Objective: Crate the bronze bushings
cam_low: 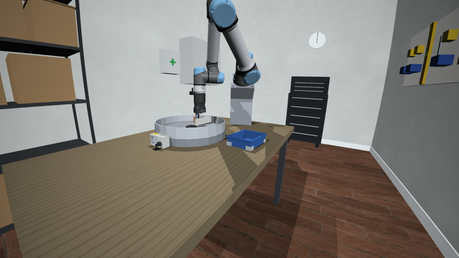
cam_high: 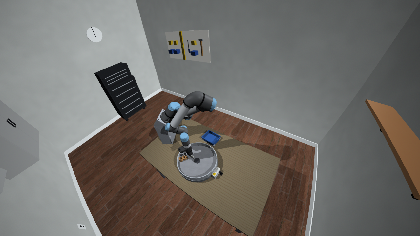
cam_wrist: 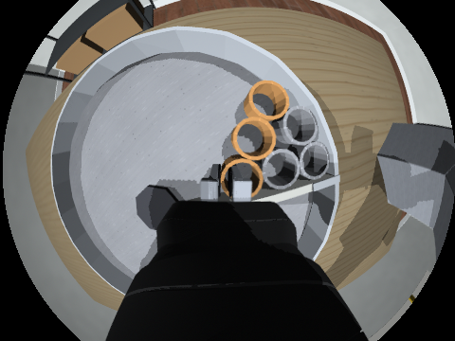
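Observation:
The round grey turning table [cam_high: 202, 175] [cam_low: 192, 134] [cam_wrist: 66, 142] holds three bronze bushings and three steel bushings, all upright in a cluster against a white divider bar [cam_wrist: 294, 191] [cam_low: 203, 120]. The bronze ones [cam_high: 182, 158] form a row in the wrist view: the far one [cam_wrist: 268, 83], the middle one [cam_wrist: 234, 138] and the nearest one [cam_wrist: 242, 162]. The steel bushings [cam_wrist: 300, 109] [cam_wrist: 281, 152] [cam_wrist: 315, 144] stand to their right. My gripper [cam_wrist: 224, 174] [cam_high: 187, 154] [cam_low: 198, 115] is down in the table, with its fingers still apart, astride the left wall of the nearest bronze bushing. The blue crate [cam_high: 215, 141] [cam_low: 240, 142] is empty beside the table.
A black hub [cam_high: 197, 160] [cam_low: 190, 125] sits at the turning table's centre. A small white control box [cam_high: 215, 173] [cam_low: 159, 140] stands against the rim. The grey robot pedestal [cam_high: 161, 131] [cam_low: 241, 105] [cam_wrist: 417, 166] stands behind the table.

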`<state>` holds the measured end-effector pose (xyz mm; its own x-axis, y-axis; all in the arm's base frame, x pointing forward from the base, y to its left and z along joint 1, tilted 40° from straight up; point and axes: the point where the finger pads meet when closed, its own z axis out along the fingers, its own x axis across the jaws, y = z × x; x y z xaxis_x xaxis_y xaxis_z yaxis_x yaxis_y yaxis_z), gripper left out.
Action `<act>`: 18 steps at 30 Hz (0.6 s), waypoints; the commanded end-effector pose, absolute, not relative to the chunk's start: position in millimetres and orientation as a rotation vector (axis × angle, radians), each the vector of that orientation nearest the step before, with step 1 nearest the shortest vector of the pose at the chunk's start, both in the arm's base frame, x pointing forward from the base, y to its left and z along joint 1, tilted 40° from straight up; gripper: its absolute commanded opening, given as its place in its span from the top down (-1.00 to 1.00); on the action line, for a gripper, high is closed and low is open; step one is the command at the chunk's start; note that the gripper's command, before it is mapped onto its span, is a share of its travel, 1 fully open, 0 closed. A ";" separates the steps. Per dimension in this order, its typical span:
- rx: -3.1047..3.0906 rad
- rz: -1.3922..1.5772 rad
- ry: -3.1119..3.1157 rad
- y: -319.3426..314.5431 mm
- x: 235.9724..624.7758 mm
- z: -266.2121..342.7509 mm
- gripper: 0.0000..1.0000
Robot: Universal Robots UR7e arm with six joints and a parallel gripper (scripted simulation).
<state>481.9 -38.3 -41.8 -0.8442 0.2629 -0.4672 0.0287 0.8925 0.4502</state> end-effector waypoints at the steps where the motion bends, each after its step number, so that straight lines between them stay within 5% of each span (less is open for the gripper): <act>1: 0.216 0.593 2.529 -37.5 479.7 -43.7 1.00; 18: 0.211 0.588 2.522 -38.6 481.9 -41.6 1.00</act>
<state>481.9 -38.4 -41.7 -0.8441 0.2629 -0.4672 0.0288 0.8925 0.4502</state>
